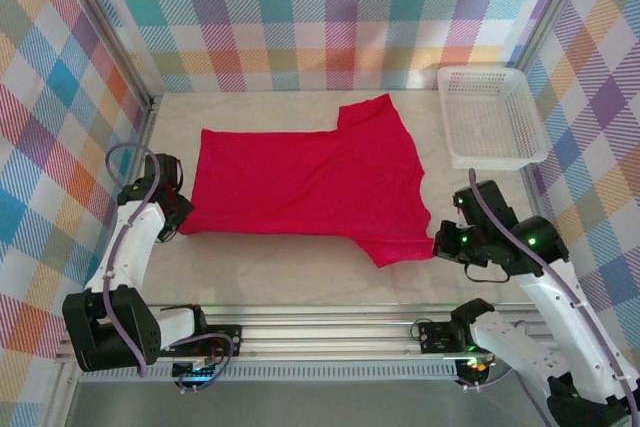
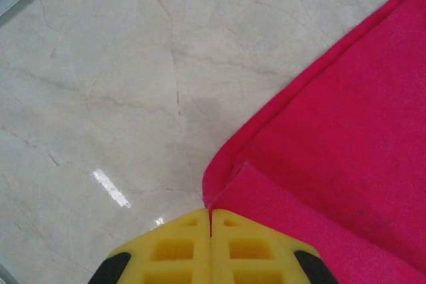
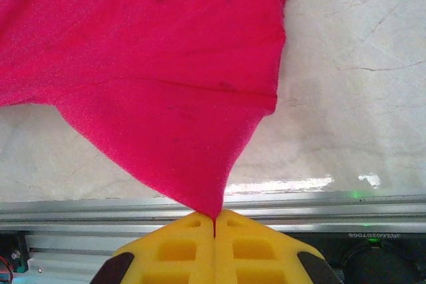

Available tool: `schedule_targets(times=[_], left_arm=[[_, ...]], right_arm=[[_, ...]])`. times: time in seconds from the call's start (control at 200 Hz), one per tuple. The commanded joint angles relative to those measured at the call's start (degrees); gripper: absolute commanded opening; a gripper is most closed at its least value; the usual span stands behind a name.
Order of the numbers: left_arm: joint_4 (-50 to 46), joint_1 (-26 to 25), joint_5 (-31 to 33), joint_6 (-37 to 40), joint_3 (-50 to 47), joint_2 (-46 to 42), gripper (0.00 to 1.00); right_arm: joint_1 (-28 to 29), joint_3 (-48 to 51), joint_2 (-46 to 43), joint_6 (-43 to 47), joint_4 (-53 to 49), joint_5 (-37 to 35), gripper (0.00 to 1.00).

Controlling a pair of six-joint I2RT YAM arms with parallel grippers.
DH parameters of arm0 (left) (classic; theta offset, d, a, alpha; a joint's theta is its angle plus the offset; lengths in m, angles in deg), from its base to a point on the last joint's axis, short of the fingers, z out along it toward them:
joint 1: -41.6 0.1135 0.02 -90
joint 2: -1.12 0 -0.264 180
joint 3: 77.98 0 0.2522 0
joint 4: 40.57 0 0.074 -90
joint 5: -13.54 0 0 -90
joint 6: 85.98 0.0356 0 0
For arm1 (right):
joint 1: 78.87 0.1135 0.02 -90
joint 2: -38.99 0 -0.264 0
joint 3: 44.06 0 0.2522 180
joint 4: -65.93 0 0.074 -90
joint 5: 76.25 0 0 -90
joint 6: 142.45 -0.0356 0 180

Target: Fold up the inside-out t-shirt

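Observation:
The inside-out t-shirt (image 1: 300,182) is bright red and lies spread flat across the middle of the table, one sleeve pointing to the back right. My left gripper (image 1: 178,219) sits at the shirt's near left corner, shut on that corner. In the left wrist view the yellow fingertips (image 2: 186,227) pinch a fold of the red fabric (image 2: 319,164). My right gripper (image 1: 440,244) is at the near right, shut on the tip of the near sleeve. In the right wrist view the t-shirt (image 3: 146,64) stretches away from the closed gripper (image 3: 214,217).
A white plastic mesh basket (image 1: 490,115) stands at the back right of the table. An aluminium rail (image 1: 330,332) runs along the near edge. Plaid walls enclose the left, back and right sides. Bare table (image 2: 100,64) lies left of the shirt.

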Motion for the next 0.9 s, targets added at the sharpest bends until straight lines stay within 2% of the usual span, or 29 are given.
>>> schedule_targets(times=[0.0,0.245,0.4,0.595,0.81,0.895], left_arm=[[1.26,0.49,-1.14,1.49,1.43,2.90,0.00],[2.39,0.49,0.53,2.03,11.68,16.36,0.00],[1.87,0.49,0.44,2.27,19.08,26.34,0.00],[0.27,0.31,1.00,3.82,26.01,35.94,0.00],[-0.28,-0.48,0.26,4.84,30.28,41.12,0.00],[-0.80,-0.51,0.72,5.17,31.93,42.74,0.05]], right_arm=[[-0.54,-3.64,6.75,2.48,6.25,1.56,0.00],[-7.04,-16.42,28.30,9.78,18.62,1.96,0.00],[-9.75,-24.21,40.47,12.29,19.93,2.98,0.00],[-12.21,-31.04,50.49,13.10,20.93,4.58,0.00],[-12.96,-37.53,59.61,13.54,19.99,6.28,0.00],[-13.24,-39.72,62.88,13.62,19.66,6.93,0.00]])
